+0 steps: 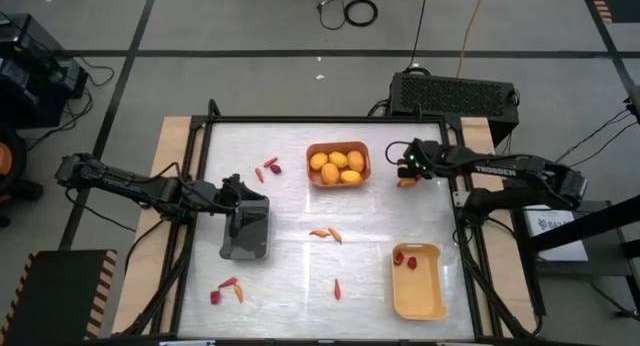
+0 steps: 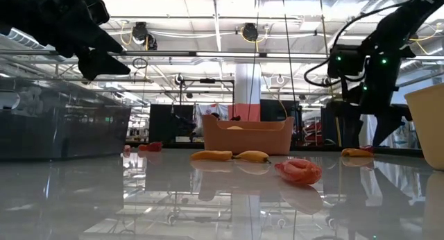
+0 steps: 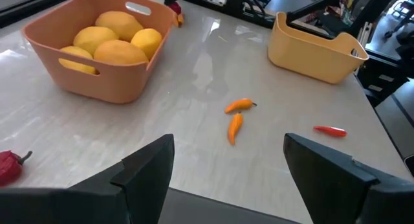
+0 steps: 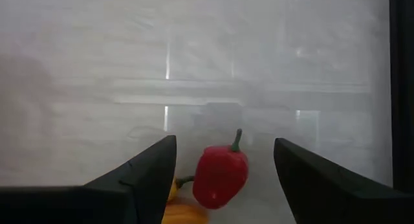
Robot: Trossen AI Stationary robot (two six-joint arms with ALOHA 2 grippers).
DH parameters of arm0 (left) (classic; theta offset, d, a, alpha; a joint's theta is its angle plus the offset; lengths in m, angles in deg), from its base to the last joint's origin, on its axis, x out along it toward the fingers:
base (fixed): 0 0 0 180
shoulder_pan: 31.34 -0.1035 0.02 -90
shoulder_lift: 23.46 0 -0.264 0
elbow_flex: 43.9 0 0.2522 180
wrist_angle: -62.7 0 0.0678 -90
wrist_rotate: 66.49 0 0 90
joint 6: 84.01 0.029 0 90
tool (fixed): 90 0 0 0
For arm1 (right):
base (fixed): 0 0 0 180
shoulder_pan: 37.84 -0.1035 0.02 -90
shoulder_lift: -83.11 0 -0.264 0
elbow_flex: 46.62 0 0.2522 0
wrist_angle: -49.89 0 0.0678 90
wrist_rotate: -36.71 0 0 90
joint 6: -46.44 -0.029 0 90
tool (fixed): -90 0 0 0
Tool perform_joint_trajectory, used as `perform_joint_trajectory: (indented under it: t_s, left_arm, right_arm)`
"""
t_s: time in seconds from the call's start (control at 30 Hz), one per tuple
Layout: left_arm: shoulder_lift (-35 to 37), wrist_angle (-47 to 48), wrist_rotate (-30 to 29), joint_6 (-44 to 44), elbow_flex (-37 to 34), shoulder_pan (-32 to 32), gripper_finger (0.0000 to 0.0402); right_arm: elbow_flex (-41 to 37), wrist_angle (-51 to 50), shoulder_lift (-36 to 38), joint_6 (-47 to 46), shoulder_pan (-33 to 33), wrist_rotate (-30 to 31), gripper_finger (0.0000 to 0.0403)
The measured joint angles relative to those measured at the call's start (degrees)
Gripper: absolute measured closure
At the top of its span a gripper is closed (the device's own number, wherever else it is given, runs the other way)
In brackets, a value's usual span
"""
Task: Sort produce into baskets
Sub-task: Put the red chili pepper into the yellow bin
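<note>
Right gripper [image 4: 223, 160] open over red pepper [image 4: 220, 175]

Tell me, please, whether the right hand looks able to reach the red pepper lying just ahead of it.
Probably yes. The right hand hovers open, its fingers on either side of the red pepper, and nothing stands between them. An orange piece lies against the pepper and might get pinched too.

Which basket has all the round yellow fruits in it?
The orange basket at the far middle of the table. It holds the yellow fruits. The yellow basket holds only red pieces, and the dark grey basket sits under the left gripper.
</note>
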Motion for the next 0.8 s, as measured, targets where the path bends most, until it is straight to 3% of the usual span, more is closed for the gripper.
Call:
perform_joint_trajectory:
  t_s: [0.6,0.8]
  left_arm:
    - [0.0,0.5,0.3,0.0,0.0,0.0,0.0107]
    - [0.0,0.5,0.3,0.1,0.0,0.0,0.0107]
  right_arm:
    - [-4.9,4.5,0.0,-1.1,0.0,0.4,0.031]
    - [-2.0,4.7,0.0,0.7,-0.2,-1.5,0.0327]
